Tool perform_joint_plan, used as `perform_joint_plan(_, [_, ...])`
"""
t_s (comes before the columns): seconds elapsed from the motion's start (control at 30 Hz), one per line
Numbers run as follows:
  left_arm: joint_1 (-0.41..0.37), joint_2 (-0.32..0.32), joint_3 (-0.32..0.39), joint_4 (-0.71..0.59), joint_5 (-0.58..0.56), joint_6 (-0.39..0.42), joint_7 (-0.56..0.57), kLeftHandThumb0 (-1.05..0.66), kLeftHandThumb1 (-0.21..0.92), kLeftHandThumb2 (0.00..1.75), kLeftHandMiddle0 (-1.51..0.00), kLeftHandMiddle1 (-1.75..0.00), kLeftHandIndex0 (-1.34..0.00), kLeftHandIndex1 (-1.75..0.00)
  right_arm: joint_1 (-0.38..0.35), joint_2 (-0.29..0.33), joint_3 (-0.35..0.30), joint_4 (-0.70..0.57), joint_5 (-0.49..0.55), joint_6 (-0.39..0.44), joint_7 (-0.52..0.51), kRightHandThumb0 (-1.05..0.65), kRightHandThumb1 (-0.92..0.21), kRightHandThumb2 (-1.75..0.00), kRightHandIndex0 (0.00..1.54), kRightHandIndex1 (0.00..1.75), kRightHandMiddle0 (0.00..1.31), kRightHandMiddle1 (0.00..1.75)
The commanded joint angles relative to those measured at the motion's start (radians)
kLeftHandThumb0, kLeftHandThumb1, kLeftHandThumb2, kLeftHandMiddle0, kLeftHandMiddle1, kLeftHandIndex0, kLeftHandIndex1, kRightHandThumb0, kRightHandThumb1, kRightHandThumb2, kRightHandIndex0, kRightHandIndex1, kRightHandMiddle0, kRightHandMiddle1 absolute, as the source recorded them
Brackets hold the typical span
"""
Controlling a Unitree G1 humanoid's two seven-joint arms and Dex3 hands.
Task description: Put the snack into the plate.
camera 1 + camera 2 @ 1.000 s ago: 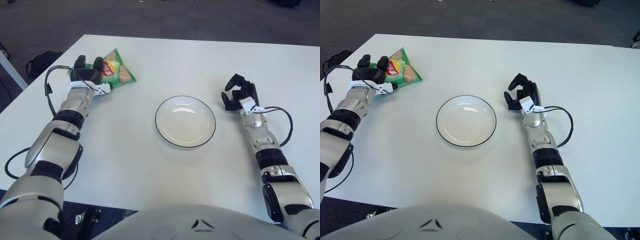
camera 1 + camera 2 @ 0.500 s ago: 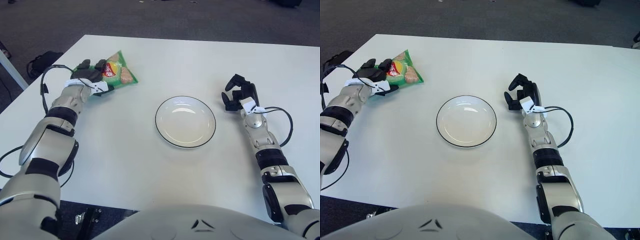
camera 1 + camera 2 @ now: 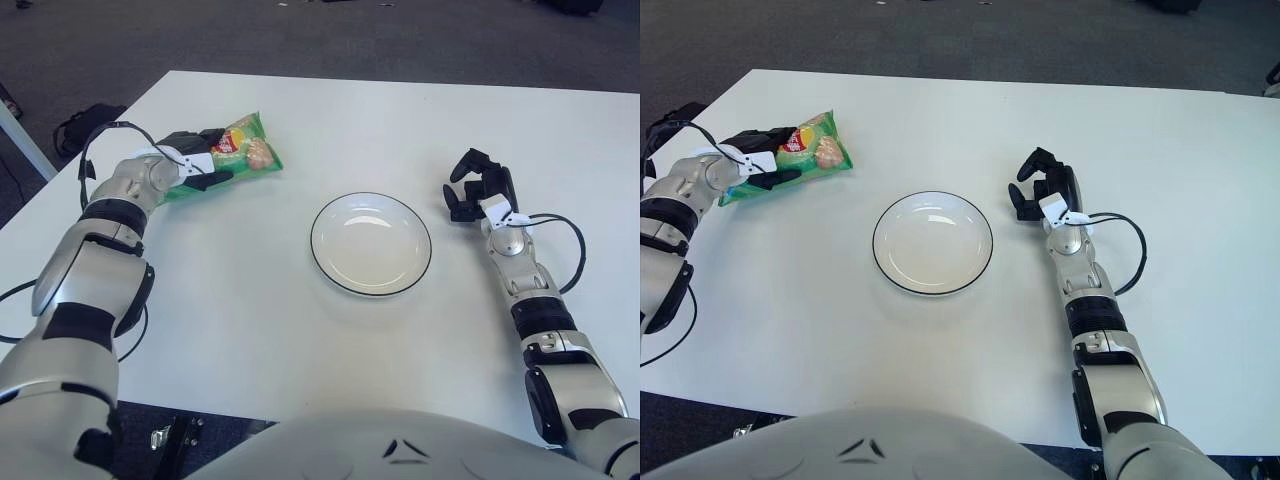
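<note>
**Inspector:** Location of the green foil snack bag (image 3: 232,155), printed red and yellow?

**Assistant:** Far-left part of the white table (image 3: 260,300); not yet held; the left hand is over its left end, black fingers and thumb still apart on either side of the foil; whether the free end clears the table cannot be told.

**Inspector:** The target?

**Assistant:** The round white plate with a dark rim (image 3: 371,243) — bare, at table centre, well apart from the bag; it lies to the right of the left hand and nearer the robot.

**Inspector:** Long axis of the bag?

**Assistant:** Roughly left to right, its free end pointing towards the plate side; the carry would run rightward and inward along that line, in my judgement.

**Inspector:** The other hand?

**Assistant:** The right hand (image 3: 478,190) sits parked just right of the plate, fingers curled, gripping nothing — nearer the plate, yet not the one at the bag.
</note>
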Motion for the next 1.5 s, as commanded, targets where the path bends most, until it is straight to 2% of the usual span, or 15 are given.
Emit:
perform_joint_plan(0.0, [0.046,-0.017,-0.033,0.023,0.021,-0.010,-0.010,-0.94,0.92,0.57,-0.03,-0.62,0.00,-0.64,0.083,0.022,0.025,0.067,-0.019,0.072,0.018,-0.52,-0.22,-1.43,1.28,1.75,0.69,1.75])
perform_joint_plan(0.1, [0.052,-0.019,-0.041,0.019,0.032,0.004,0.060,-0.85,0.85,0.53,-0.12,-0.88,0.00,-0.85,0.084,0.022,0.027,0.066,-0.021,0.074,0.016,-0.52,-0.22,-1.44,1.28,1.75,0.69,1.75])
perform_joint_plan(0.17, [0.059,-0.021,-0.047,0.018,0.039,0.015,0.113,-0.72,0.64,0.75,-0.24,-1.21,0.00,-1.32,0.084,0.022,0.027,0.065,-0.020,0.077,0.015,-0.52,-0.22,-1.44,1.28,1.75,0.70,1.75])
perform_joint_plan(0.2, [0.061,-0.021,-0.050,0.019,0.042,0.019,0.133,-0.58,0.55,0.86,-0.36,-1.24,-0.11,-1.41,0.084,0.022,0.028,0.064,-0.020,0.078,0.015,-0.52,-0.22,-1.44,1.28,1.75,0.70,1.75])
perform_joint_plan(0.23, [0.065,-0.023,-0.051,0.018,0.042,0.024,0.161,-0.37,0.42,1.02,-0.53,-1.27,-0.27,-1.53,0.084,0.022,0.028,0.063,-0.019,0.079,0.016,-0.52,-0.22,-1.44,1.28,1.75,0.70,1.75])
perform_joint_plan(0.27, [0.067,-0.024,-0.052,0.018,0.042,0.028,0.182,-0.24,0.29,1.19,-0.66,-1.31,-0.41,-1.61,0.085,0.022,0.028,0.062,-0.019,0.080,0.016,-0.52,-0.22,-1.44,1.28,1.75,0.70,1.75])
perform_joint_plan(0.4, [0.074,-0.034,-0.043,0.019,0.028,0.056,0.269,-0.05,0.06,1.50,-0.86,-1.43,-0.63,-1.72,0.086,0.023,0.026,0.058,-0.016,0.082,0.018,-0.52,-0.22,-1.44,1.28,1.75,0.70,1.75])
perform_joint_plan(0.57, [0.077,-0.055,-0.022,0.016,0.009,0.107,0.376,-0.01,-0.01,1.59,-0.92,-1.46,-0.67,-1.74,0.088,0.021,0.027,0.052,-0.016,0.086,0.021,-0.52,-0.21,-1.44,1.27,1.75,0.70,1.75])
perform_joint_plan(0.8, [0.083,-0.075,0.009,-0.032,-0.016,0.148,0.445,0.00,0.00,1.59,-0.91,-1.51,-0.65,-1.75,0.087,0.017,0.031,0.054,-0.023,0.087,0.018,-0.52,-0.21,-1.44,1.27,1.75,0.70,1.75])
perform_joint_plan(1.07, [0.081,-0.061,0.020,-0.110,-0.019,0.086,0.511,0.00,0.03,1.58,-0.88,-1.56,-0.61,-1.75,0.085,0.014,0.033,0.060,-0.025,0.082,0.021,-0.52,-0.21,-1.45,1.27,1.75,0.70,1.75])
perform_joint_plan(1.2, [0.094,-0.052,0.026,-0.213,-0.012,0.072,0.522,0.00,0.03,1.59,-0.88,-1.56,-0.61,-1.75,0.084,0.012,0.035,0.062,-0.029,0.079,0.018,-0.53,-0.21,-1.45,1.27,1.75,0.70,1.75])
perform_joint_plan(1.37, [0.151,-0.043,0.055,-0.503,0.008,0.113,0.521,0.00,0.01,1.61,-0.90,-1.56,-0.62,-1.75,0.085,0.008,0.040,0.062,-0.042,0.083,0.009,-0.53,-0.21,-1.45,1.27,1.75,0.70,1.75])
perform_joint_plan(1.47, [0.188,-0.044,0.075,-0.629,0.021,0.142,0.530,0.00,-0.01,1.63,-0.91,-1.57,-0.64,-1.75,0.085,0.005,0.044,0.063,-0.046,0.079,0.006,-0.53,-0.21,-1.44,1.27,1.75,0.70,1.75])
